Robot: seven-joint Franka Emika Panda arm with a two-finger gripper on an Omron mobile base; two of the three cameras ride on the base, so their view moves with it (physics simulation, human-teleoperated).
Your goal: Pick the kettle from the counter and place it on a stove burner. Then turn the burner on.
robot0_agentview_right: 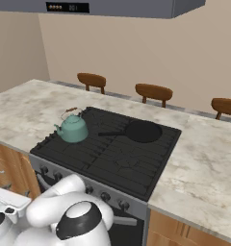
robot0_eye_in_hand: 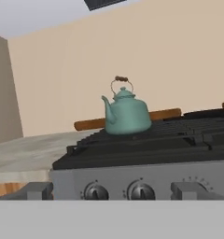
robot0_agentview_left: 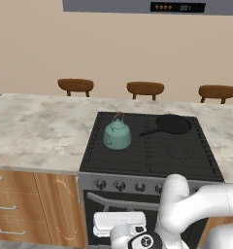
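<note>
Down at knob height, gripper (robot0_agentview_left: 138,237) sits low in front of the range, below the front panel; jaws spread wide, nothing between them. Hand view looks up along the front edge: silver knobs (robot0_eye_in_hand: 141,190) closest, then the grate edge.

Past that, kettle (robot0_agentview_left: 117,134) stands upright on the stove burner (robot0_agentview_left: 119,148), rear-left part of the black grate, spout pointing toward the left counter (robot0_agentview_left: 36,129). It's on the grate, not on the stone, so by my read the placing half looks done and the knob turn is what's left.

Handling, if it needs a reseat: rounded glossy teal body, looks rigid, probably slippery on the flanks and wide for the jaws. Likely light if empty; can't tell fill. Best hold is the thin brown arched handle (robot0_eye_in_hand: 122,80) at its top, pinching across the arch from above. Expect swing under a handle grip, so lift slowly. The grate bars give an uneven seat, so set it down flat.

Farther right on the back burner, a black frying pan (robot0_agentview_left: 173,124), handle pointing toward the kettle, well apart from it. Beyond the counter, three wooden stools (robot0_agentview_left: 145,88) against the wall.
</note>
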